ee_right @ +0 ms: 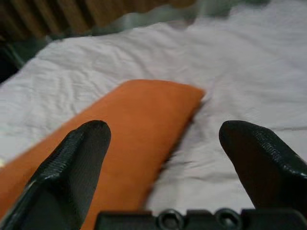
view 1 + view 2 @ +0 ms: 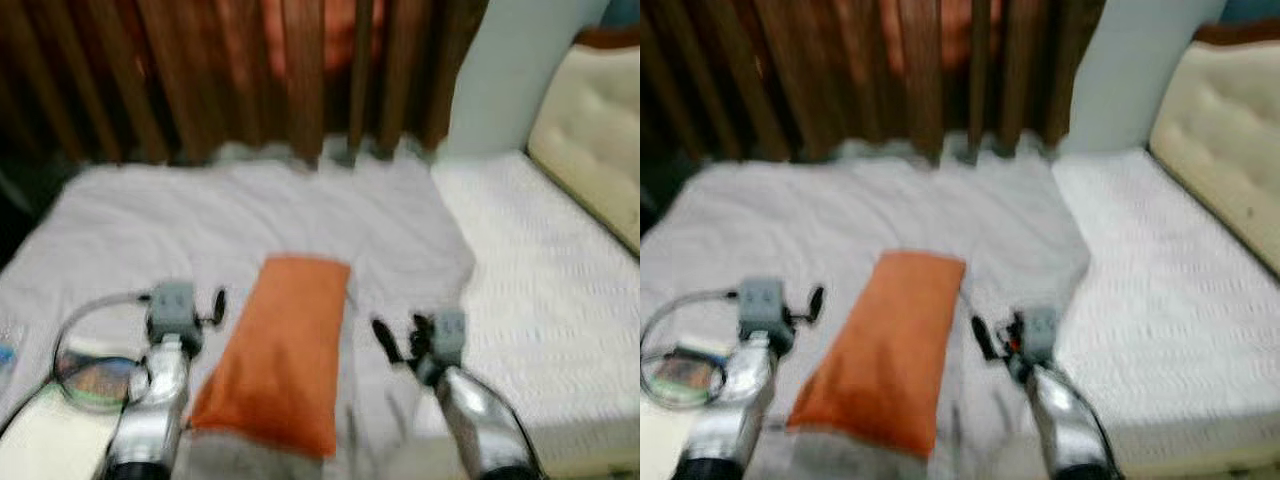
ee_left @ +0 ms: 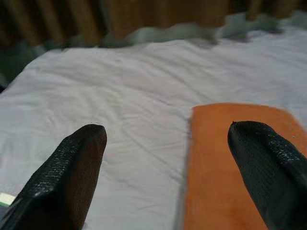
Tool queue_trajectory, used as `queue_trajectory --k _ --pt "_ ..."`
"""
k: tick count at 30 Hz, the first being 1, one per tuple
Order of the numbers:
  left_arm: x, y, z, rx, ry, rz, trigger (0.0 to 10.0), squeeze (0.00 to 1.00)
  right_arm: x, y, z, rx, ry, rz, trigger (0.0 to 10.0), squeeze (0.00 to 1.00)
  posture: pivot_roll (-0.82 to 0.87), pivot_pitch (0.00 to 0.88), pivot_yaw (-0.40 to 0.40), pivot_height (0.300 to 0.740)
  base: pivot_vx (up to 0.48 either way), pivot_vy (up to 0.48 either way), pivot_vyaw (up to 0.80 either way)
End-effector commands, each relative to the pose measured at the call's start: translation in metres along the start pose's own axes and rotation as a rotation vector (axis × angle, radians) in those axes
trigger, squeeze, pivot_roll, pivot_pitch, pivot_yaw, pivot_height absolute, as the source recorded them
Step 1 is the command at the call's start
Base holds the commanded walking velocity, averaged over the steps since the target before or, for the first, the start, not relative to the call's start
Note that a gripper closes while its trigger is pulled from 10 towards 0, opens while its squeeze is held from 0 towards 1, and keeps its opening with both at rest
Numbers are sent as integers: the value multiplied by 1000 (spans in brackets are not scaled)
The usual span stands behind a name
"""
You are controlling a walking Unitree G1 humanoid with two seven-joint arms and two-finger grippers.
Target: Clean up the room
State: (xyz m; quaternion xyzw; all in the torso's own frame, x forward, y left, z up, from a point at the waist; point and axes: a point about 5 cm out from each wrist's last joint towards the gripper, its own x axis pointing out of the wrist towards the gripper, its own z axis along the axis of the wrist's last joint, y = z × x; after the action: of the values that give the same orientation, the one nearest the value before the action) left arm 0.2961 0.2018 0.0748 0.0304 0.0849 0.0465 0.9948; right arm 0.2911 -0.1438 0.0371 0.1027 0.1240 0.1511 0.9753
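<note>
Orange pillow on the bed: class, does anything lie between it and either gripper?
Nothing visible does. The orange pillow lies on the white sheet between the open left gripper and the open right gripper, both empty.

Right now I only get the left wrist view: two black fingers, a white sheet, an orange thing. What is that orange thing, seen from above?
Observer: A long orange pillow lying flat on the grey-white blanket, between the two arms.
Operator: Is the other arm's tool near it too?
Observer: Yes. The right tool hangs open beside the pillow's right edge, not touching it.
Operator: And the tool I am looking through?
Observer: The left tool is open as well, and a grey cable loop curls beside its arm.
Operator: Anything else around the bed?
Observer: A cream tufted headboard stands on the right, with brown curtains behind the bed.
</note>
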Motion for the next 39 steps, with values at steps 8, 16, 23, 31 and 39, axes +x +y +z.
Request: queue_trajectory --k 8,16,23,31,39 --pt "-8 5 -7 23 28 -30 10000 0 -3 -1 2 -13 -2 10 10000 0 17 0 28 740 0 0 0" --pt "3 5 -2 -7 38 -5 10000 0 1 -2 3 19 3 2 10000 0 14 0 27 740 0 240 0" --pt "34 13 -9 -60 200 -48 10000 0 27 10 1 204 64 -45 10000 0 24 19 20 740 0 0 0" --pt "20 35 31 54 -58 -73 10000 0 15 8 38 -55 -115 -47 10000 0 4 19 30 740 0 0 0" --pt "-60 -19 11 -16 -155 -270 10000 0 -63 -5 40 -165 -274 -196 10000 0 4 0 23 740 0 0 0"
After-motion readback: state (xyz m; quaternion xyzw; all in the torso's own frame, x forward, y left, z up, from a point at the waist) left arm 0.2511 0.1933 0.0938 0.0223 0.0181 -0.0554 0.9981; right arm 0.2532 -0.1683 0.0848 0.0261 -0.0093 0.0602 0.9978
